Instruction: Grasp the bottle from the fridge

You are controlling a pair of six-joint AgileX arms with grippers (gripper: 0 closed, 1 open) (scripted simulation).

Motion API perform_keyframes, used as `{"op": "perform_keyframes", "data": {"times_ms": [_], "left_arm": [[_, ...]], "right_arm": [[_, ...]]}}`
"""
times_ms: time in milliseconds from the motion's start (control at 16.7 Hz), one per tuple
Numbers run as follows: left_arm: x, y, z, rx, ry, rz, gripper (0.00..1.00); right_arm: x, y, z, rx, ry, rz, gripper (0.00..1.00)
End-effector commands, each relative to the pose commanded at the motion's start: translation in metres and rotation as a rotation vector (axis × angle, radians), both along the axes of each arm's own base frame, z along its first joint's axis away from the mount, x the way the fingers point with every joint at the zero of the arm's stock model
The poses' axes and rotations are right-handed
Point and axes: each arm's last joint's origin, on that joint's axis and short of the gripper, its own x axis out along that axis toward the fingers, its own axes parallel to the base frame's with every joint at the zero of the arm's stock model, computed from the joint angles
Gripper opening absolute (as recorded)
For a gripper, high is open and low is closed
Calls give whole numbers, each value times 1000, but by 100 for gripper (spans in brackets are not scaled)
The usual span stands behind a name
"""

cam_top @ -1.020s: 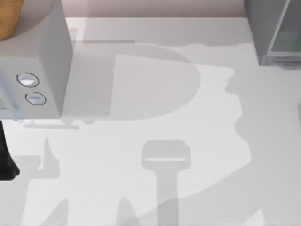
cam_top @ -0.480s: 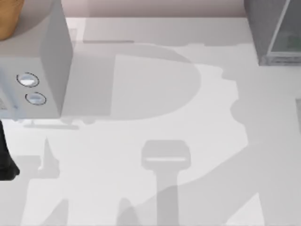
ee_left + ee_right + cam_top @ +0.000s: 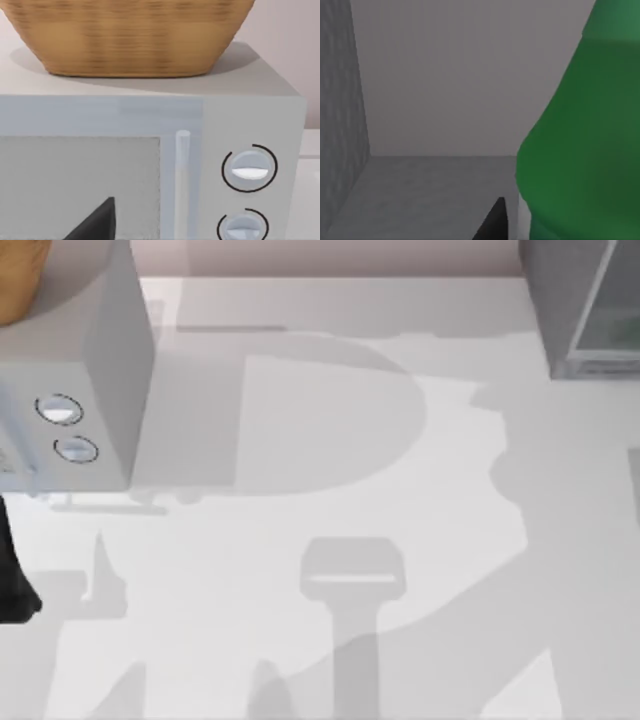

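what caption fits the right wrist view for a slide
Glossy green bottle looms close inside the dark grey fridge, a dark fingertip beside it.

Left arm's black link (image 3: 14, 580) at the top view's left edge; one dark right gripper fingertip (image 3: 492, 222) visible.

Bright, even light — soft table (image 3: 300, 640) shadows

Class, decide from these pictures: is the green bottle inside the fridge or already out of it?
Inside. In the right wrist view the bottle stands on a grey floor, with grey back and side walls of the fridge around it.
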Motion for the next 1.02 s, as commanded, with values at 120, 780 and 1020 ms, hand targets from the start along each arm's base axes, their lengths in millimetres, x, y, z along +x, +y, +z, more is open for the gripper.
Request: {"op": "perform_keyframes", "data": {"times_ms": [120, 780, 1020], "left_arm": [[0, 0, 0, 0, 0, 0, 100], [0, 0, 0, 0, 0, 0, 100], [0, 0, 0, 0, 0, 0, 100]], "right_arm": [[0, 0, 0, 0, 0, 0, 25], [0, 0, 0, 0, 0, 0, 0], [0, -2, 10, -1, 3, -5, 0]]}}
